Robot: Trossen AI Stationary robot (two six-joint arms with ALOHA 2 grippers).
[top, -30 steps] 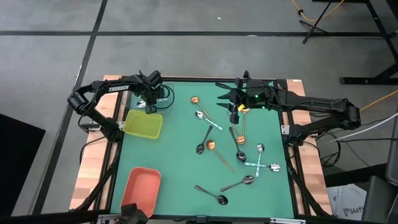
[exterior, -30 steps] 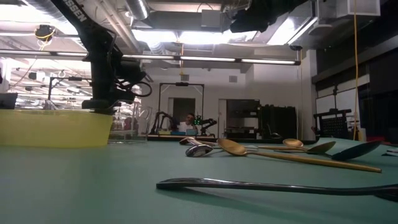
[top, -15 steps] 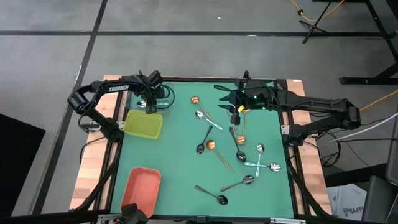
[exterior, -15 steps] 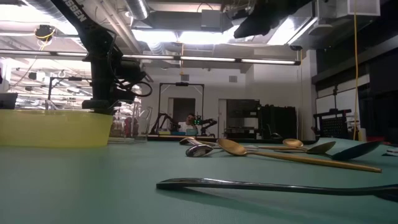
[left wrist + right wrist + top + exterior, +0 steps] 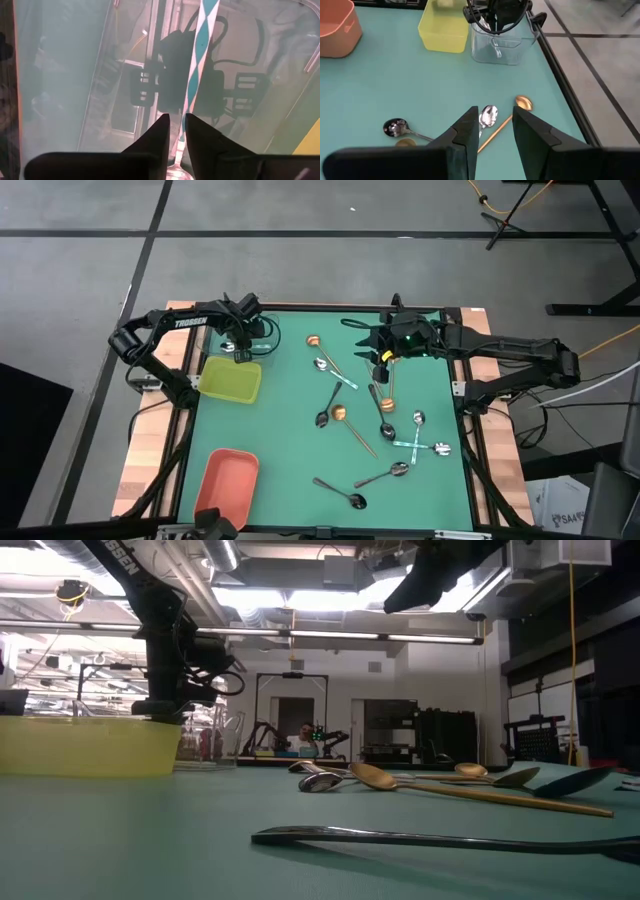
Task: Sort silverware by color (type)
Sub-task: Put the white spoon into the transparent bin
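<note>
Clear plastic walled in my left fingers [image 5: 177, 132], which hung inside the clear tray [image 5: 262, 330] at the far left corner of the green worktop [image 5: 290, 450]. They were drawn narrow around the handle of a silver spoon [image 5: 197, 65], its blue-and-white striped band running away from them into the tray. Seen from my other wrist, that spoon [image 5: 495, 47] lay flat in the clear tray.

My right fingers [image 5: 380, 358] hovered above the worktop, well apart from the clear tray toward the opposite edge. They stood apart with a moderate gap and held nothing [image 5: 492, 130].

The other spoons [image 5: 380, 430] lay scattered on the worktop beyond the clear tray's right side, silver, copper and dark ones mixed. A copper spoon [image 5: 522, 103] and another silver one [image 5: 488, 115] lay nearest my right fingers.

A yellow-green tray [image 5: 232, 380] sat just beside the clear tray, and a salmon-orange tray [image 5: 228, 480] lay farther from it.
</note>
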